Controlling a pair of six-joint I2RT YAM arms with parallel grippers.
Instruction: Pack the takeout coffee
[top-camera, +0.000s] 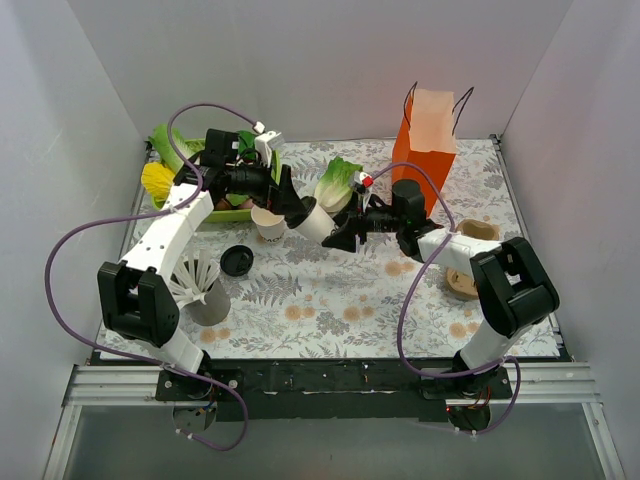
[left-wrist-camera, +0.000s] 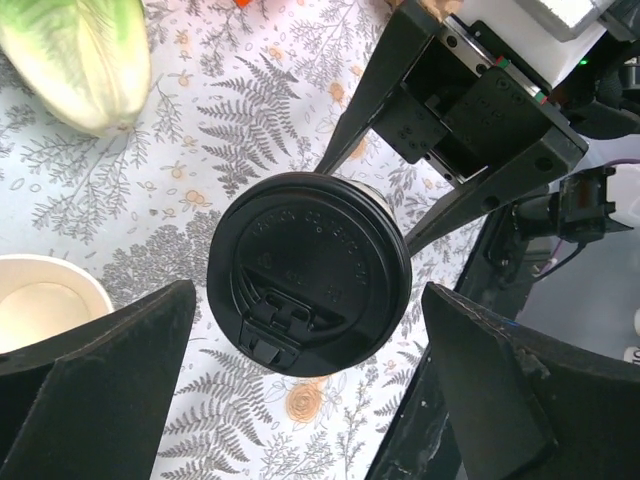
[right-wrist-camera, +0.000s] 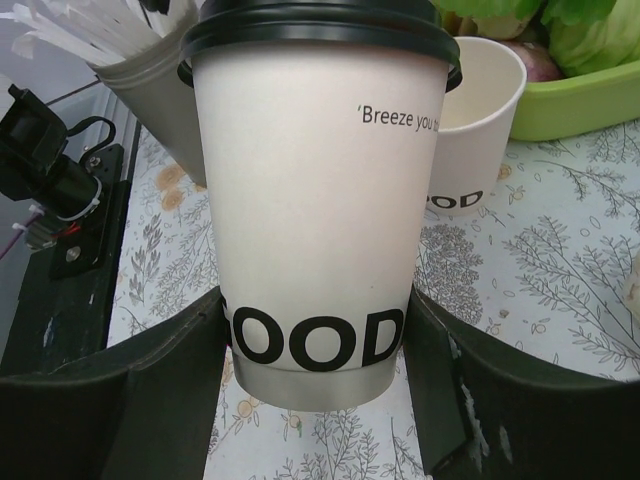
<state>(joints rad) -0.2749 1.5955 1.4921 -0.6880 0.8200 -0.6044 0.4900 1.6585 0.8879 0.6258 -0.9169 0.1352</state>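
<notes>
The takeout coffee (right-wrist-camera: 318, 200) is a white paper cup printed "GOOD" with a black lid (left-wrist-camera: 308, 273). It hangs above the floral tablecloth at mid-table (top-camera: 315, 222). My right gripper (right-wrist-camera: 318, 310) is shut on its lower wall, one finger pressed to each side, and also shows in the top view (top-camera: 338, 232). My left gripper (left-wrist-camera: 308, 300) stands wide open over the lid, with both fingers clear of the rim. From above, the left gripper (top-camera: 298, 212) sits just left of the cup. The orange paper bag (top-camera: 425, 150) stands upright at the back right.
A bare-rimmed white cup (top-camera: 268, 222) stands just left of the held one. A loose black lid (top-camera: 236, 261) lies nearer the front. A green tray (top-camera: 200, 215) of vegetables, a lettuce head (top-camera: 338, 182), a cup of white utensils (top-camera: 205, 290) and wooden pieces (top-camera: 462, 283) lie around.
</notes>
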